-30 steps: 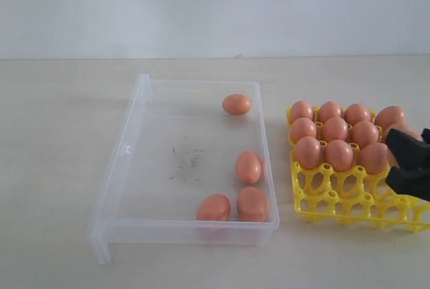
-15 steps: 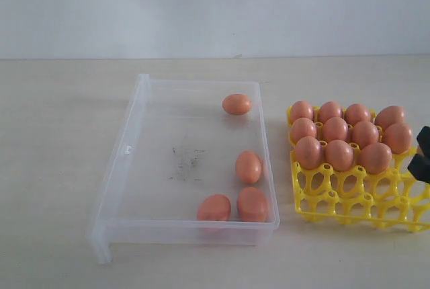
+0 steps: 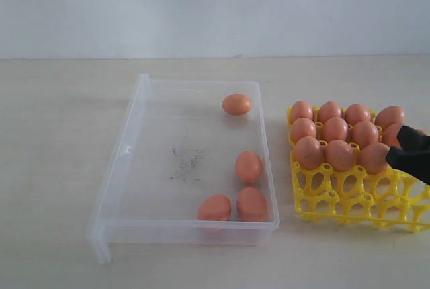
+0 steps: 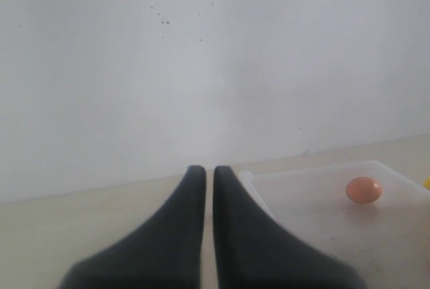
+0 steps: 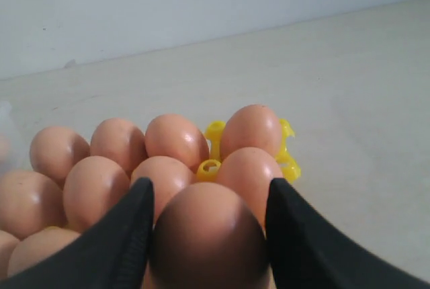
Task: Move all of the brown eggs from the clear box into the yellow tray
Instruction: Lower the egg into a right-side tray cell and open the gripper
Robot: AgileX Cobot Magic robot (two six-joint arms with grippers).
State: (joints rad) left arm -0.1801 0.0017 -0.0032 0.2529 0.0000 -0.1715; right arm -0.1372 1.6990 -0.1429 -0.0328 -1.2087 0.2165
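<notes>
Black right fingers (image 3: 413,158) are back over the edge of the yellow tray (image 3: 336,201), closed round one egg.

Half a second ago they sat almost out of the exterior view. Now they cover the tray's outer corner and part of the nearest egg (image 5: 208,235), which sits among the other brown eggs (image 3: 334,129) filling the tray's far rows. The clear box (image 3: 121,161) rests on the pale surface (image 3: 60,101), well apart from those fingers toward the left arm's side, its four eggs unmoved. The frame edge cuts off whatever carries the right fingers. In the right wrist view they stand an egg's width apart, both inner faces meeting the nearest egg's shell. The left fingers (image 4: 181,235), unseen in the exterior view, stand nearly together with only a thin slit between them, holding nothing. The box lies just ahead of them.
</notes>
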